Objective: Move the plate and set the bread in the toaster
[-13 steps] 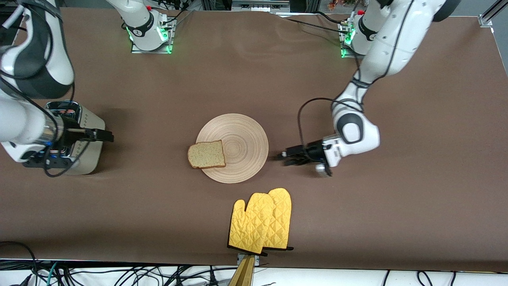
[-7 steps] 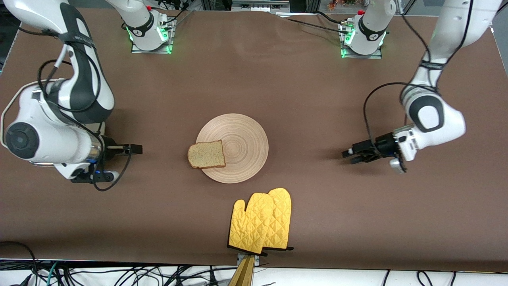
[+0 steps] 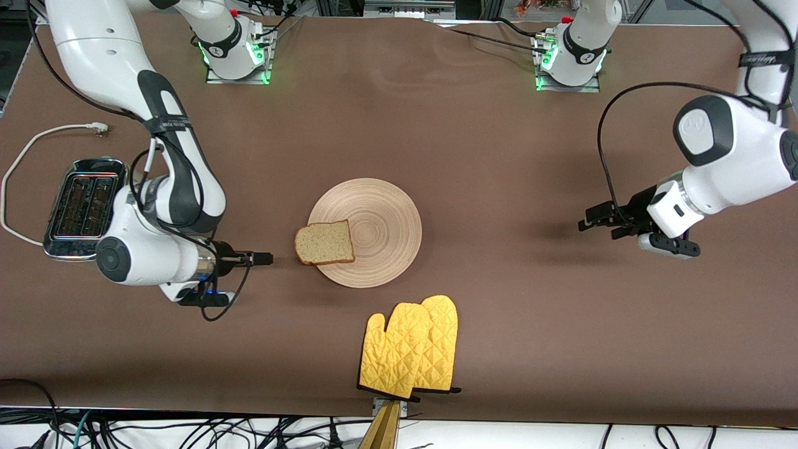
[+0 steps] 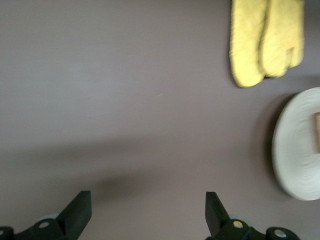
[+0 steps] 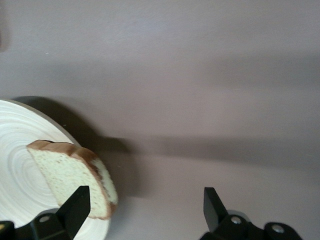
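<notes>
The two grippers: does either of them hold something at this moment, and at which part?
Nothing is held. The right gripper is open beside the bread, not touching it. The left gripper is open over bare table.

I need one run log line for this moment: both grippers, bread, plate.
right gripper: open, beside bread | left gripper: open, over bare table | bread: on plate edge | plate: table centre

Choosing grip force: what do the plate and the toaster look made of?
The plate looks like pale unglazed wood, matte, with concentric ring grooves. The toaster has a shiny chrome-like top that reflects light, probably metal; its body material cannot be judged here.
</notes>
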`<state>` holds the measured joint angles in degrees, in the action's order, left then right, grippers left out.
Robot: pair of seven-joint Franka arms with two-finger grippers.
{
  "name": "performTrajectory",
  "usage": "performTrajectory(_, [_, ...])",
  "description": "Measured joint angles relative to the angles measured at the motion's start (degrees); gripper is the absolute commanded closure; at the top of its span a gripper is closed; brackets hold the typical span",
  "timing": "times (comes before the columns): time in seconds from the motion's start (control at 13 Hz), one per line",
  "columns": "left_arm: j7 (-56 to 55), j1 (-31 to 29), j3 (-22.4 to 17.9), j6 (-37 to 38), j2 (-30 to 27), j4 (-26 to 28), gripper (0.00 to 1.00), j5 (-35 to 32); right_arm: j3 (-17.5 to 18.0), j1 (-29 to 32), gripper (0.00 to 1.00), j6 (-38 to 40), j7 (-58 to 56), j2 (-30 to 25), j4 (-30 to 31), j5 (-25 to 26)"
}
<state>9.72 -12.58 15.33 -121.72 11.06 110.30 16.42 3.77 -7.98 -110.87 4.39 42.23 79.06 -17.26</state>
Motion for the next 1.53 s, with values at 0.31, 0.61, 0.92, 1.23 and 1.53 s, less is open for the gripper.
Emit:
performTrajectory(0.31, [-5.3,1.1,-0.1,11.9,-8.4,-2.6,0.0,-14.4,0.5,-0.6,0.0,-1.3,-4.9,2.0,0.0,-7.7])
performTrajectory(0.61, [-5.6,1.2,-2.5,22.7,-12.7,-6.2,0.0,-18.7,0.4,0.1,0.0,-1.4,-12.1,4.1,0.1,-14.8])
performTrajectory(0.92, [-9.2,1.2,-4.0,35.6,-13.0,-15.0,0.0,-18.6,0.5,0.2,0.0,-1.8,-14.3,5.2,0.1,-16.9])
performTrajectory(1.23, [-11.5,1.3,-5.3,37.3,-12.9,-16.6,0.0,-17.8,0.5,0.1,0.0,-2.1,-15.8,5.9,0.1,-18.7])
performTrajectory(1.53, [-11.8,6.5,-10.2,37.6,-12.9,-17.3,0.0,-17.3,0.6,-0.1,0.02,-2.3,-16.0,6.4,0.1,-19.6])
